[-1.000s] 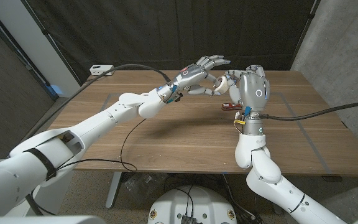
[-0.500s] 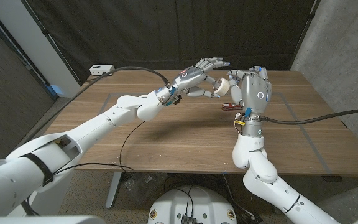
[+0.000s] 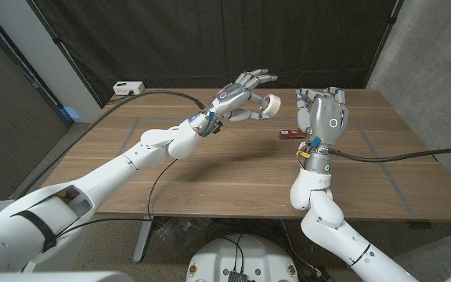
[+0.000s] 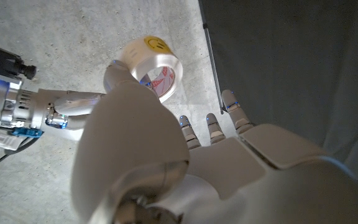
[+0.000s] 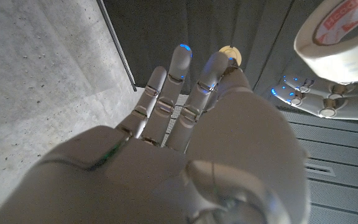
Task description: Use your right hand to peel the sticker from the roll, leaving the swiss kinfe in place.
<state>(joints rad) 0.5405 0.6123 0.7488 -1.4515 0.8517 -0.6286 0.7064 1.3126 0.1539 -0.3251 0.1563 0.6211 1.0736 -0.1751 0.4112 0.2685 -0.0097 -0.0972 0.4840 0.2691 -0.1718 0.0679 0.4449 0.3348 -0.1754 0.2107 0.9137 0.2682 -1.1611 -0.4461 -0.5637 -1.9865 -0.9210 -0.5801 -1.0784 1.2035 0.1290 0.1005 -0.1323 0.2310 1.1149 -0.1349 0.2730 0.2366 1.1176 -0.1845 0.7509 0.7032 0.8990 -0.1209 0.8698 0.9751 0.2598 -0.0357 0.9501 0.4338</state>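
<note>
The head camera looks down over the table [image 3: 210, 168]; both wrist cameras, close behind their hands, share the roll [image 4: 156, 64].

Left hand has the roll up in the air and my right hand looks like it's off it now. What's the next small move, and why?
Probably ease the right hand farther away from the roll with the yellow sticker it already pinches. The left hand holds the roll above the table, with a clear gap to the right hand. Stay high: the swiss knife lies on the table just below.
</note>
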